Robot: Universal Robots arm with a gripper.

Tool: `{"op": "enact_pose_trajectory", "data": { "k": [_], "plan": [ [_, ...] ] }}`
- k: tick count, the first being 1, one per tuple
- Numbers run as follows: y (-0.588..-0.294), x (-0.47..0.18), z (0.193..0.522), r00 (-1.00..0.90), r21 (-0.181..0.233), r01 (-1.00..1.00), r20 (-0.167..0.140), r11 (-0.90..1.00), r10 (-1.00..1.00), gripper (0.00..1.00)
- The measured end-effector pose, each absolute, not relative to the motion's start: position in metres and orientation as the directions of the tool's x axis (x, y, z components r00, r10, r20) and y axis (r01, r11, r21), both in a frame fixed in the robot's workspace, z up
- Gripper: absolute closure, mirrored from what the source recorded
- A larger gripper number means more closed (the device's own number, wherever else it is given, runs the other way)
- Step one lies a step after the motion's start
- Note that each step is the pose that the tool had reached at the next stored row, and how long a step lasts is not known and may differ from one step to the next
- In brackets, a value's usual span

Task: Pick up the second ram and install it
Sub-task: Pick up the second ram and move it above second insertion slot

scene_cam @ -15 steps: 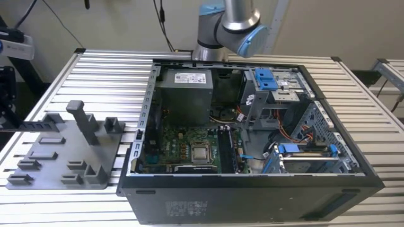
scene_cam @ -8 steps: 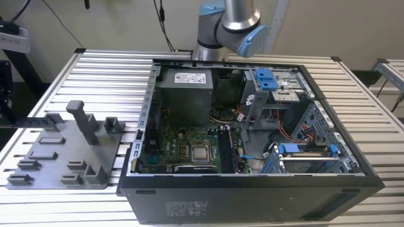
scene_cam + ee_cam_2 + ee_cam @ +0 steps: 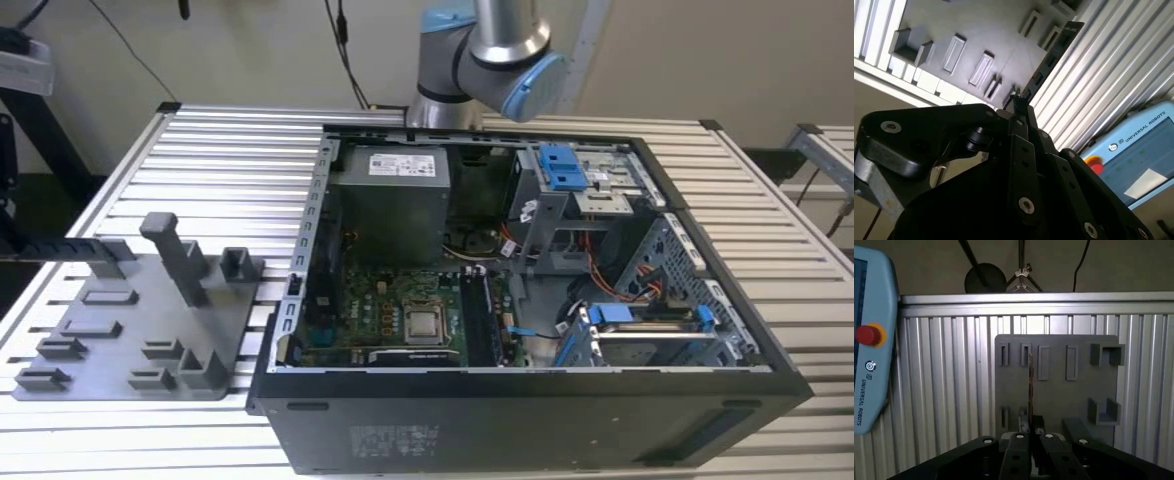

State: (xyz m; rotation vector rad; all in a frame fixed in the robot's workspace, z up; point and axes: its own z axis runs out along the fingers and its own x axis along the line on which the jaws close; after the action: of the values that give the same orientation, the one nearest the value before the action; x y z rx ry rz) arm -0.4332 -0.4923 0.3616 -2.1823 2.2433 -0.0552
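Between the jaws of our gripper, shut tight on its end, the ram juts straight ahead toward the plate. We judge the carry wants a firm, square hold, so the stick cannot tilt.

One ram, one fixture, one computer

Even, soft light is washing over the ribbed counter in the exterior view, while in the second wrist view glare is streaking its slats, the second ram is showing as a dark silhouette and the near tool is blurring.
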Motion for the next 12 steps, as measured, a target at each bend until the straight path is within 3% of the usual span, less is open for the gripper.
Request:
{"op": "enact_pose_trajectory", "data": {
  "k": [12],
  "plan": [
    [-0.492,-0.433,0.377,-0.028,-0.033,-0.999,0.016,0.027,-0.999,0.86]
  ]
}}
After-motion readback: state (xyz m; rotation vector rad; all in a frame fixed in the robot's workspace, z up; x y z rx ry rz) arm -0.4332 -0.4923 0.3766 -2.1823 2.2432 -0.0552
